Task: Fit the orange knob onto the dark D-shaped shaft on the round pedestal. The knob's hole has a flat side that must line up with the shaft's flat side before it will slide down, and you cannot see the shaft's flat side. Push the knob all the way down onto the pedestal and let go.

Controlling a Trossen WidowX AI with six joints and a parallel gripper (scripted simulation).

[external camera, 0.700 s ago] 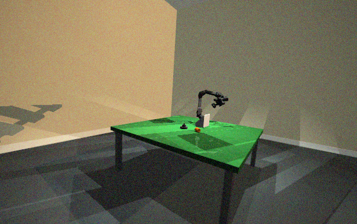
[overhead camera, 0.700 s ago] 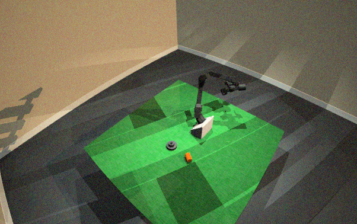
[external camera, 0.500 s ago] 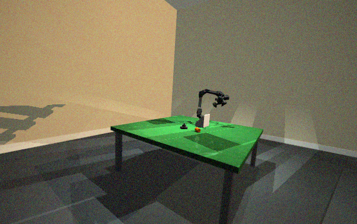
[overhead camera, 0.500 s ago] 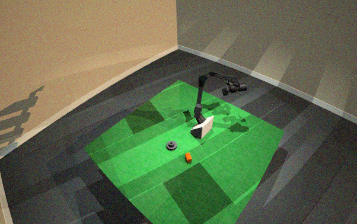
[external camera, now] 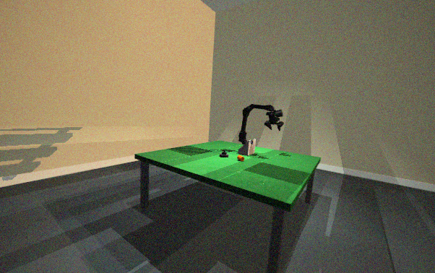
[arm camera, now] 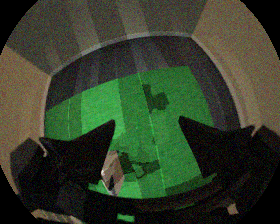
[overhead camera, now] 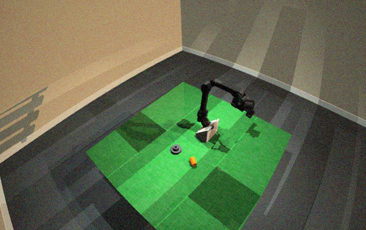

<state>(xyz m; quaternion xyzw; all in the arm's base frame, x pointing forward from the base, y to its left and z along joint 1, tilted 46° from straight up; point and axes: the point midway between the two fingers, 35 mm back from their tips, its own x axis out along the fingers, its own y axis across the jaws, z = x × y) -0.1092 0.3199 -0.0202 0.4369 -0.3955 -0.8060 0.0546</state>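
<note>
The orange knob (overhead camera: 193, 161) (external camera: 240, 158) is a small cylinder lying on its side on the green table top. The dark round pedestal (overhead camera: 172, 151) (external camera: 224, 155) stands a short way to its left in the top and exterior views, with the short shaft (overhead camera: 176, 146) upright at its centre. The shaft's flat side cannot be made out, and the knob's hole is not visible. My gripper (overhead camera: 251, 111) (external camera: 275, 128) (arm camera: 147, 120) is open and empty. It hangs high above the table, far from the knob and pedestal, neither of which shows in the wrist view.
A pale upright panel with a dark side (overhead camera: 211, 133) (external camera: 250, 147) (arm camera: 112, 172) stands near the arm's base, behind the knob and pedestal in the top and exterior views. The green table (overhead camera: 149, 188) (external camera: 191, 166) carries patches of shadow. Walls stand beyond it.
</note>
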